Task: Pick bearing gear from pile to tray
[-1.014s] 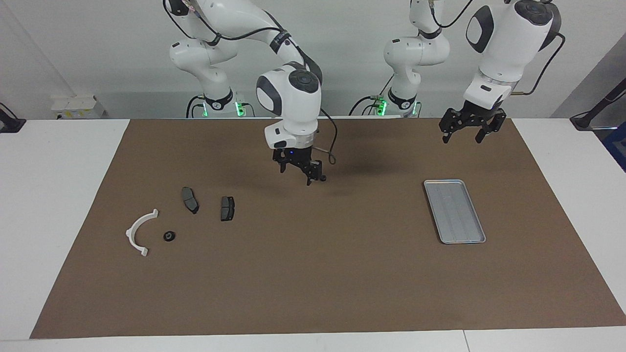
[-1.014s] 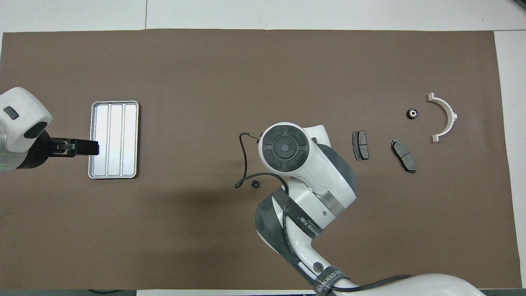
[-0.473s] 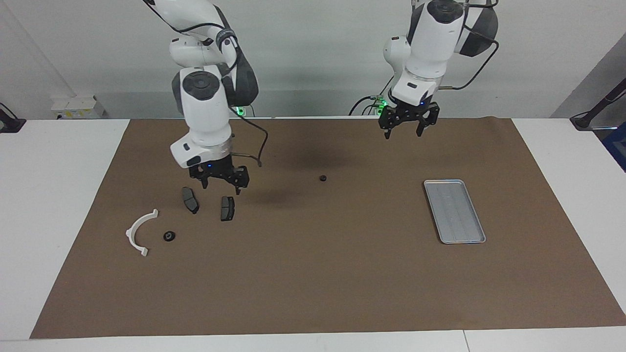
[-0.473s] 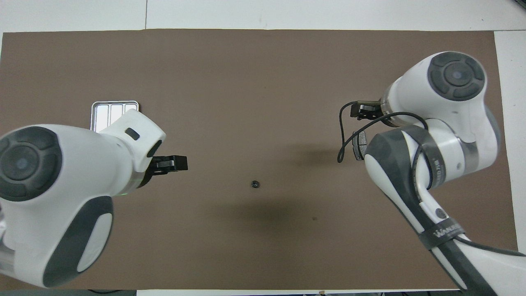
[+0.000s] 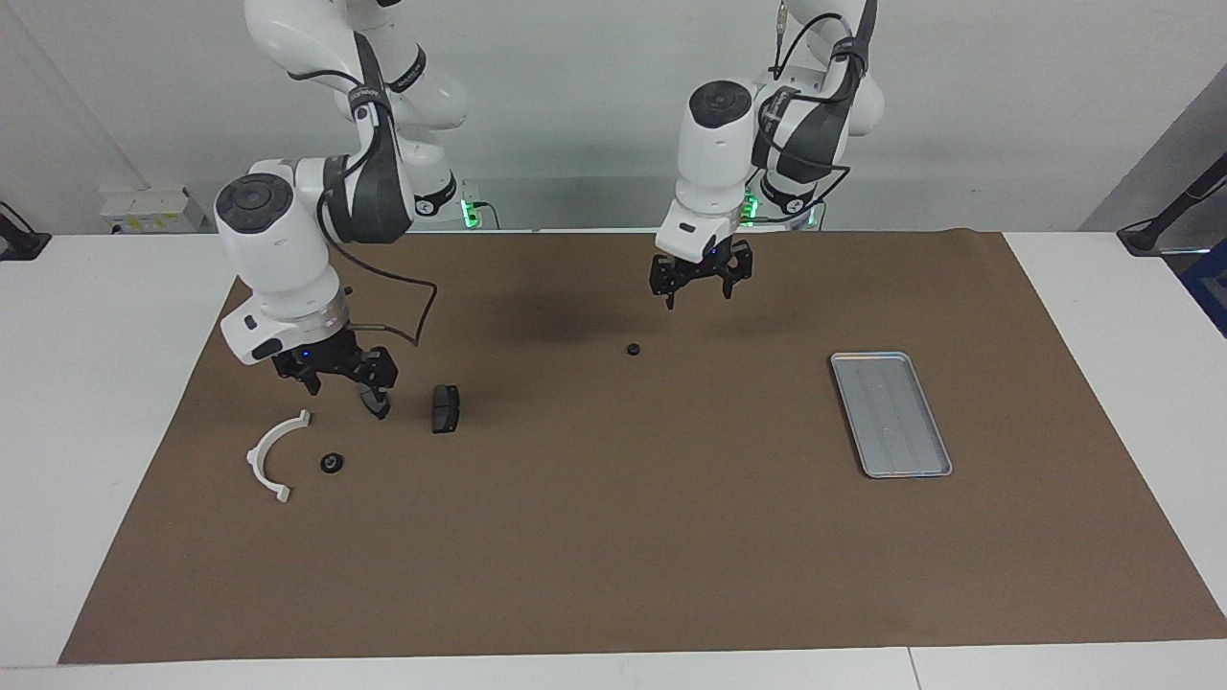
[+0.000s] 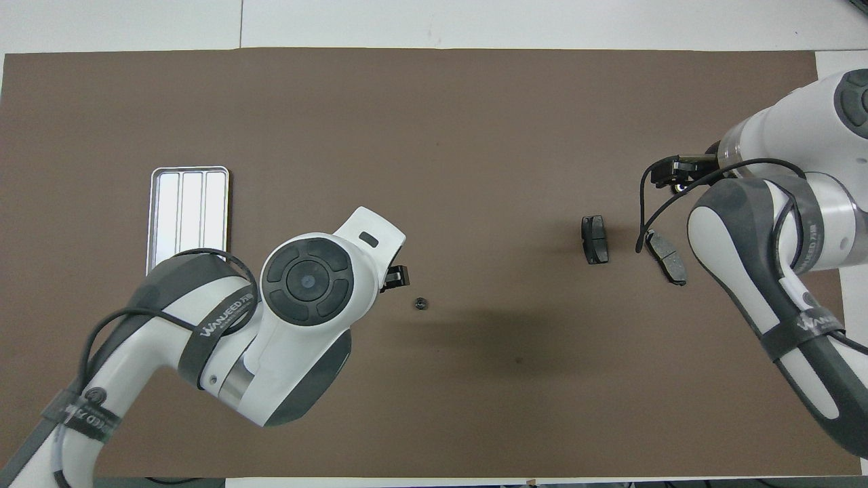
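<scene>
Here, a small black round piece (image 5: pixel 633 350) (image 6: pixel 420 303) is seen lying alone on the brown mat (image 5: pixel 613 537) near the middle of the table, well apart from both the tray and the pile. The left gripper (image 5: pixel 700 284) (image 6: pixel 395 278) is held in the air just beside that piece, toward the left arm's end of the table, with its fingers spread and nothing between them. The silver tray (image 5: pixel 891 413) (image 6: pixel 188 224) is found toward the left arm's end of the table, with nothing in it.

The right gripper (image 5: pixel 337 379) is held well above the pile at the right arm's end, its fingers parted and holding nothing. One dark brake pad (image 5: pixel 377 402) (image 6: pixel 666 256) is partly covered by it in the facing view; it is not touched. A second brake pad (image 5: pixel 445 408) (image 6: pixel 595 239) lies just beside, toward the table's middle. The white arc bracket (image 5: pixel 276 453) and another black round piece (image 5: pixel 331 463) are seen farther from the robots than the pads, near each other but apart; in the overhead view both are hidden by the right arm.
</scene>
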Controlling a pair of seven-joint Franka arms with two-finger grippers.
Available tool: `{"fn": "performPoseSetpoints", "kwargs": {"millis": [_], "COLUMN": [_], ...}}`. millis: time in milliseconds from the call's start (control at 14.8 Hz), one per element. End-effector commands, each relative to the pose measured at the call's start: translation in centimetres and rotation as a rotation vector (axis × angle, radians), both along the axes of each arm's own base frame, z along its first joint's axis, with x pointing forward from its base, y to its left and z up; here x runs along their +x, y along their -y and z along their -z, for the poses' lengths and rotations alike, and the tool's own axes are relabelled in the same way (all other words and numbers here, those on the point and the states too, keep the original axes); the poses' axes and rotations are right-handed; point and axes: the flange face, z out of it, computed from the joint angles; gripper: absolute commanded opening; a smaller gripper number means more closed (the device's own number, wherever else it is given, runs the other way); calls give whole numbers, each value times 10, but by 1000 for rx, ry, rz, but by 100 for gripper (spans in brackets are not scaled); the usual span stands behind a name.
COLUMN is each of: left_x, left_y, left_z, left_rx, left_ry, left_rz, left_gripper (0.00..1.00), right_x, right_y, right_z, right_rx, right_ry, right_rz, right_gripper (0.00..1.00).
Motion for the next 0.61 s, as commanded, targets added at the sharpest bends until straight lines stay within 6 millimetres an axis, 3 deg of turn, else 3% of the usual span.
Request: {"fn": "performPoseSetpoints", "kwargs": {"millis": [0, 68, 135, 338, 541], "left_x": [5, -1, -1, -18, -22], "left_y": [9, 25, 29, 41, 46], "left_z": [40, 57, 63, 69, 75], "left_rx": [-3, -11, -18, -11, -35], "left_ry": [3, -2, 1, -9, -8], "left_rz": [-17, -24, -43, -39, -37], "left_gripper": [100, 100, 100, 100, 100], "right_x": [10, 12, 15, 19, 24], "right_y": [21, 29, 33, 41, 45], "right_z": [32, 41, 50, 67, 88], "right_rx": [31, 32, 27, 33, 41], "right_ry": [7, 8, 5, 10, 6], "right_rz": [21, 31, 32, 47, 78], "right_gripper": [100, 100, 100, 100, 100]}}
